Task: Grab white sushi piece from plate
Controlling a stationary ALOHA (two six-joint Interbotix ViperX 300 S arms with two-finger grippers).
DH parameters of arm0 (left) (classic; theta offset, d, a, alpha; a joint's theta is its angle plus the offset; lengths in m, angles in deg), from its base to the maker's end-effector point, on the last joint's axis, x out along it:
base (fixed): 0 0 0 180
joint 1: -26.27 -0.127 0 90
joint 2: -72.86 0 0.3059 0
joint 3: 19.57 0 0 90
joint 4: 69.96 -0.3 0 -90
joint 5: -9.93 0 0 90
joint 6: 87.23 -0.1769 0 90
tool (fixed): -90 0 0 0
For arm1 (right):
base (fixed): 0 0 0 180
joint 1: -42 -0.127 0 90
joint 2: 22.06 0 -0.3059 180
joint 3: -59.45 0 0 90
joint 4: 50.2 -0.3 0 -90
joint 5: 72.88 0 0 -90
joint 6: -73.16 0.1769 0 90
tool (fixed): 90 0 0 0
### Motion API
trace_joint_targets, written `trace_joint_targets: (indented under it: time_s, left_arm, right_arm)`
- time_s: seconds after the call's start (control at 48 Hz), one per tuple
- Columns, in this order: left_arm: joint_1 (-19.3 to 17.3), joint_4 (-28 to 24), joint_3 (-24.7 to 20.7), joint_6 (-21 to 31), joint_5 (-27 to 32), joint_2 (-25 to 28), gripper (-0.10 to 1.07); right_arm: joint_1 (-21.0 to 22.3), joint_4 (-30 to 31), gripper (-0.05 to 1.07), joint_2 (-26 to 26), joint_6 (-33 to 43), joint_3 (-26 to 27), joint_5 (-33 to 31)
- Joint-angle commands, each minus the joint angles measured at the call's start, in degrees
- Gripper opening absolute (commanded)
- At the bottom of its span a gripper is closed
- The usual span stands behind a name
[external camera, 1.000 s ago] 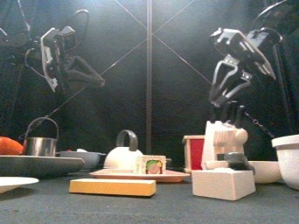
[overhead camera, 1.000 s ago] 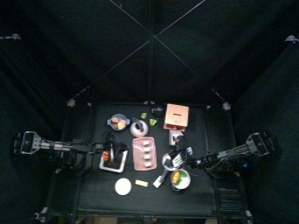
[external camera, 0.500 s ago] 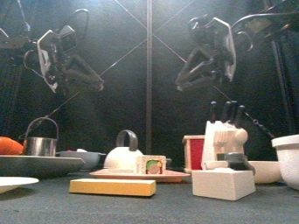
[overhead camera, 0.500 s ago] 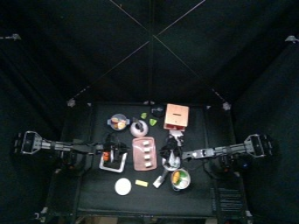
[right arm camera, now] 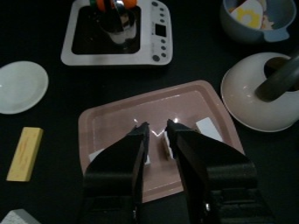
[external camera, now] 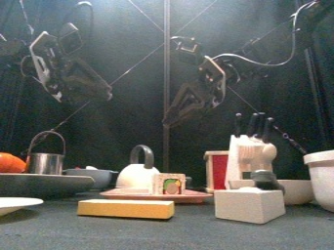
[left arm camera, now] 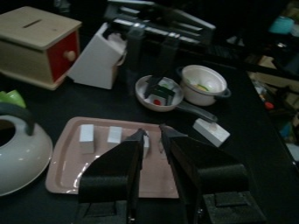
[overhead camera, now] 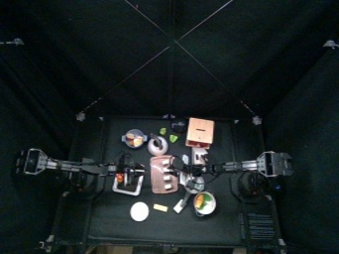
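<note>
A pink plate (right arm camera: 140,179) lies mid-table and holds white sushi pieces. One white piece (right arm camera: 207,128) lies near the plate's edge beside my right gripper. In the left wrist view, white pieces (left arm camera: 86,133) lie in a row on the plate (left arm camera: 70,171). My right gripper (right arm camera: 158,131) hangs over the plate's middle with its jaws partly open and nothing held. In the front view it (external camera: 181,105) is well above the table. My left gripper (left arm camera: 156,136) is beside the plate, open and empty, high at the left (external camera: 59,83).
A white kettle (right arm camera: 268,87) stands next to the plate. A knife block (external camera: 248,156), a white cube (external camera: 248,205), a yellow bar (right arm camera: 24,153), a white saucer (right arm camera: 24,87), a bowl (right arm camera: 260,17) and a pink wooden box (overhead camera: 201,129) surround it.
My right arm has swung from the table's right side inward and now hangs over the pink plate. The left arm has barely moved.
</note>
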Motion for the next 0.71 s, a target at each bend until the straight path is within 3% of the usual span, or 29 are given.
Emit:
trace_joint_targets:
  time_s: [0.0,0.688]
  left_arm:
    - [-0.1,-1.7,-0.6,-0.1,-2.2,-0.5,0.66]
    - [-0.3,-1.8,-0.1,0.1,-3.0,-0.4,0.66]
  right_arm:
    - [2.0,0.1,0.66,1.4,0.1,2.2,0.0]
    - [4.8,-2.2,0.82,6.8,0.0,4.5,-3.5]
